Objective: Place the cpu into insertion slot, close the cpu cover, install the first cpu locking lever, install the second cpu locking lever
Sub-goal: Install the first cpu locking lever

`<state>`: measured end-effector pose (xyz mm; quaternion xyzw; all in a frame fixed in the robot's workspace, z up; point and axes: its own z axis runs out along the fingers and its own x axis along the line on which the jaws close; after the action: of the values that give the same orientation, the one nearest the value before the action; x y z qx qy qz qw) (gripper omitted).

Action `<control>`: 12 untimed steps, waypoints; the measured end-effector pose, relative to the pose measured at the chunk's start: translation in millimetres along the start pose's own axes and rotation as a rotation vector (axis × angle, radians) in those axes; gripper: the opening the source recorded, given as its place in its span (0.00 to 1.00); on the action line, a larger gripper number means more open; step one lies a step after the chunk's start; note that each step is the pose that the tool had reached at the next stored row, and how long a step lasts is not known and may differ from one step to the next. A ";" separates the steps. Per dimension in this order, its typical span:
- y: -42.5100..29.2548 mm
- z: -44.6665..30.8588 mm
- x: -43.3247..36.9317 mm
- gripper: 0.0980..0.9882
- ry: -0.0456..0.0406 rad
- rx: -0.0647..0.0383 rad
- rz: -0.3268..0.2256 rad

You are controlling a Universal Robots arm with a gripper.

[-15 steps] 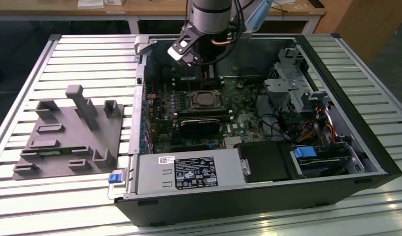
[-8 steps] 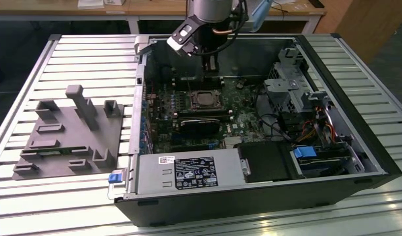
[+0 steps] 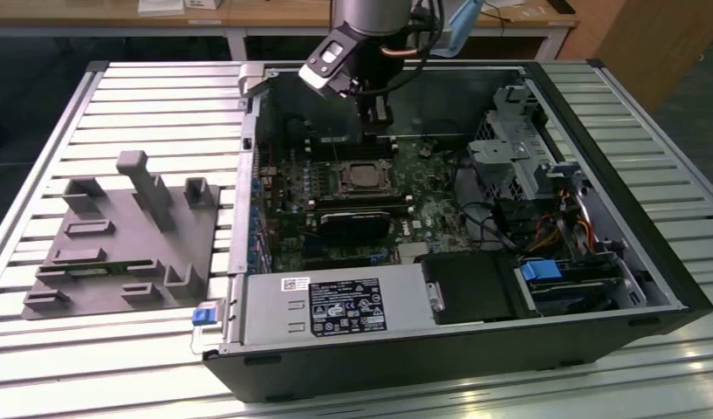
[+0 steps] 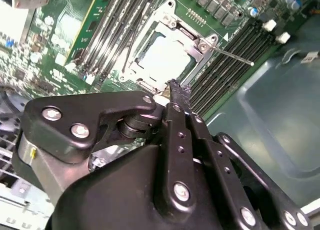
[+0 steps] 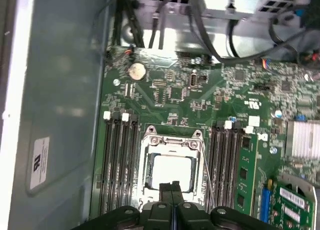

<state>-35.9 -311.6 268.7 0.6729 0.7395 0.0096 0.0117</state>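
Already seated cpu (image 5: 172, 169), edge behind closed jaws

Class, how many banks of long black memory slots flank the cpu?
2. The first bank lies on one side of the cpu, the second bank opposite; the claw covers their ends.

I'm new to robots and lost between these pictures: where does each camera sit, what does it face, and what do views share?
Exterior view: off the arm, looking down into the open computer case; the arm reaches in from the picture's top.
First wrist view: on the arm, looking down past the shut gripper at the green board.
Second wrist view: on the arm, looking slantwise over the gripper's black links at that board.
Shared: all three show the silver chip seated on the board.
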 end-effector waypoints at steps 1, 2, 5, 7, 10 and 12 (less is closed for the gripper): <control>0.0 0.0 0.0 0.03 0.0005 0.000 -0.018; 0.0 0.0 0.0 0.03 0.0010 0.000 -0.036; 0.0 0.0 0.0 0.03 0.0027 0.000 -0.091; 0.0 0.0 0.0 0.03 0.0037 -0.001 -0.127; 0.0 0.0 0.0 0.03 0.0053 -0.001 -0.180; 0.0 0.0 0.0 0.03 0.0063 -0.001 -0.216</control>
<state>-35.9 -311.6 268.7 0.5891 0.8079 0.0108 0.0106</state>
